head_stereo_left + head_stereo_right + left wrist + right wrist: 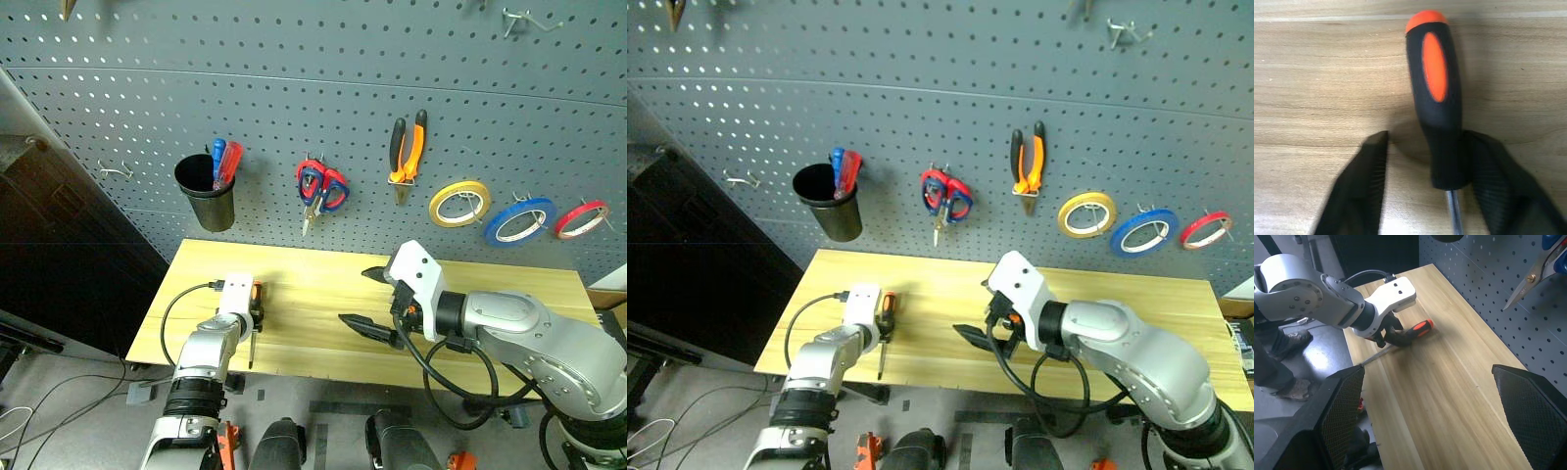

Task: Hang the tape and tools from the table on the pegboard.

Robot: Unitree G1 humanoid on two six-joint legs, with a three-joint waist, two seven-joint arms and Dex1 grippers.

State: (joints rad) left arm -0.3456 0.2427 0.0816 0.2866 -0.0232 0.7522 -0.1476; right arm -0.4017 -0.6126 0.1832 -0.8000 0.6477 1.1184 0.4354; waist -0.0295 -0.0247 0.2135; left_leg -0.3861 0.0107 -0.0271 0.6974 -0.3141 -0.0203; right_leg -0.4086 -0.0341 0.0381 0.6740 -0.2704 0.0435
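Observation:
The slim screwdriver (1435,98) with the orange-and-black handle lies on the wooden table (304,294) near its left end. My left gripper (255,315) is down over it, one finger on each side of the handle. One finger touches the handle and the other stands a little apart. My right gripper (361,298) hovers wide open above the middle of the table, holding nothing. On the pegboard (294,88) hang the orange-and-black pliers (408,147), scissors (320,186) with red and blue handles, and the red tape (581,219).
A yellow roll (458,203) and a larger blue roll (519,219) hang between the pliers and the red tape. A black cup (206,191) holding red and blue screwdrivers hangs at the left. Bare hooks (116,171) stick out of the board.

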